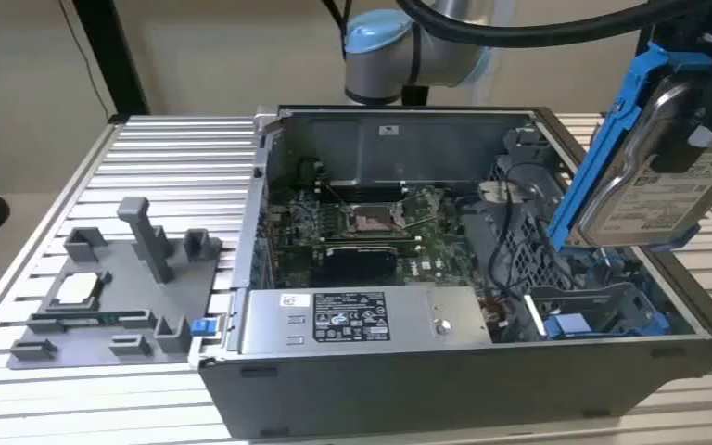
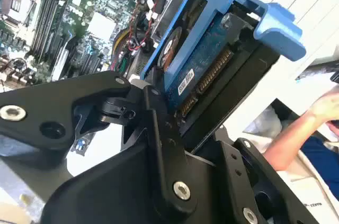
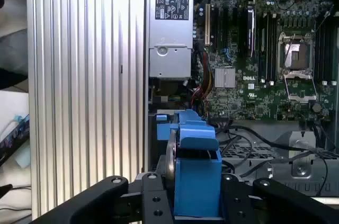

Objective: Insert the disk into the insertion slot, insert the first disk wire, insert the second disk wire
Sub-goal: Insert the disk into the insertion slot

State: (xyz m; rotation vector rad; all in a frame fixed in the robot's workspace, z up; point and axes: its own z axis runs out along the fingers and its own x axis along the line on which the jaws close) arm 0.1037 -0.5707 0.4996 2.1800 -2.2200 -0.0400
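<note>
My gripper (image 1: 692, 130) is shut on the disk (image 1: 653, 190), a silver drive with a white label clipped in a bright blue frame. The disk hangs tilted in the air above the open computer case, at the exterior view's right. Below it lies the insertion slot (image 1: 603, 298), a grey sheet-metal bay in the case's near right corner, apart from the disk. In the second wrist view the black fingers (image 2: 159, 123) clamp the disk (image 2: 209, 57) with its connector edge showing. The disk's blue frame (image 3: 196, 168) sits between the finger links in the first wrist view. Black cables (image 1: 501, 248) lie loose beside the bay.
The case holds a motherboard (image 1: 356, 227) and a labelled power supply (image 1: 356, 320). A small blue-fronted caddy (image 1: 566, 324) sits in the bay area. A grey fixture with parts (image 1: 121, 297) rests on the slatted table (image 1: 171, 158). A person's arm (image 2: 302, 128) is off to the side.
</note>
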